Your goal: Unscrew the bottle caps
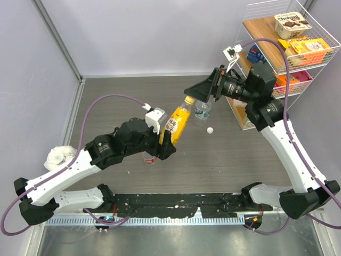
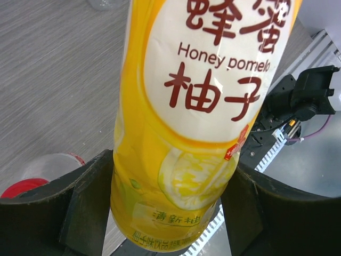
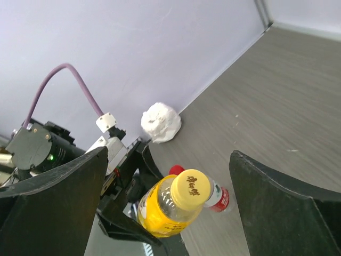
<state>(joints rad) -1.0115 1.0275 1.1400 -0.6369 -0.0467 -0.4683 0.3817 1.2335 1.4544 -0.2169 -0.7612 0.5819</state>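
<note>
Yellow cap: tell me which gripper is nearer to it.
Right. The right gripper is open right at the yellow cap, a finger on each side, not touching; the left gripper grips the yellow bottle farther down, around its body.

We clamp the yellow bottle (image 2: 186,133) in our left gripper (image 2: 168,213), arm stretched forward; our right gripper (image 3: 173,200) hovers just above that claw, jaws spread wide, wrist nearly level

We see the yellow bottle (image 2: 181,133) as glossy, translucent plastic under a smooth printed label, and its yellow cap (image 3: 193,188) as a duller plastic. The left tool (image 2: 170,176) looks like matt black plastic, faintly grainy. The surface (image 1: 106,101) is matt grey wood-grain. The rack (image 1: 264,26) is white-coated metal wire. The white wad (image 1: 58,156) is crumpled, and we cannot tell whether it is cloth or paper.
</note>
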